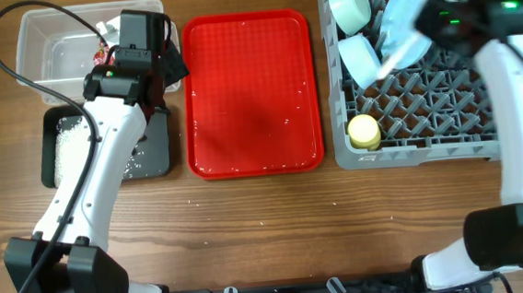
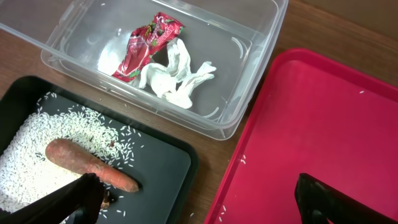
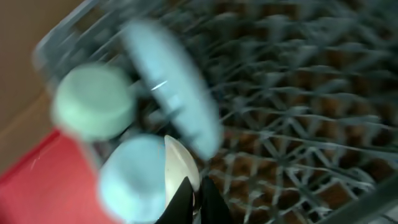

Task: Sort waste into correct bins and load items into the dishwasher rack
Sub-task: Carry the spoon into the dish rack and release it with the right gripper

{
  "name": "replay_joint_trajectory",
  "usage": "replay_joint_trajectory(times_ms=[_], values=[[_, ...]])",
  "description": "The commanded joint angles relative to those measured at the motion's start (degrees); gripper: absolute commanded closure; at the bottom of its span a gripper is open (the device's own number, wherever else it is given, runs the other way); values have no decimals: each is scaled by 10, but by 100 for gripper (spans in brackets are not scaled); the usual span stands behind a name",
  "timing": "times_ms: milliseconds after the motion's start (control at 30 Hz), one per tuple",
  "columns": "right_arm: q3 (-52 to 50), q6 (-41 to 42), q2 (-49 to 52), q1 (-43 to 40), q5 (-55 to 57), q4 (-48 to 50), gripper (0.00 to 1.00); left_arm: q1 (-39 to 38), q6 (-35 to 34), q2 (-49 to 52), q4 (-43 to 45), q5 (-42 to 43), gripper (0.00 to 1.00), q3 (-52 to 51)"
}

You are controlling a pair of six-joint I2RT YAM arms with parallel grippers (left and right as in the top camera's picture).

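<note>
Left pincer [image 2: 199, 204]: jaws set wide and holding nothing. One finger is over the black tray [image 2: 163, 163], the other over the red serving tray [image 1: 250, 92].

Right pincer [image 3: 194, 202]: jaws narrow, clamped on the white plastic spoon [image 3: 180, 163], above the dishwasher rack [image 1: 425, 107]. This view is blurred.

Rack contents:
- round light-blue plate [image 1: 402, 12], on edge
- small light-blue bowl [image 1: 361, 58]
- pale green-white bowl [image 1: 348, 4]
- small yellow cup [image 1: 364, 132], in the near left corner

Bin contents:
- The clear plastic tub [image 2: 261, 56] holds the crumpled red-and-white wrapper [image 2: 149, 43] and the white paper scrap [image 2: 174, 74], which are touching.
- The black tray holds loose white rice [image 2: 25, 155] and the carrot-like stick [image 2: 87, 163].

Both bins stand on the table [image 1: 268, 238], left of the red serving tray.
</note>
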Motion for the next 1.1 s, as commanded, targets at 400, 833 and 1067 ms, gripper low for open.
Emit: replay_joint_trajectory(times_ms=[400,833,1067], values=[[-128,47,0,-74,-80,21,83,2,9,-3,0,-10,0,5],[-60,-236,-176,-72,-283,-94,24,2,9,-3,0,-9,0,5],[-60,-213,-337,-72,-272,-156,0,2,9,-3,0,-10,0,5]])
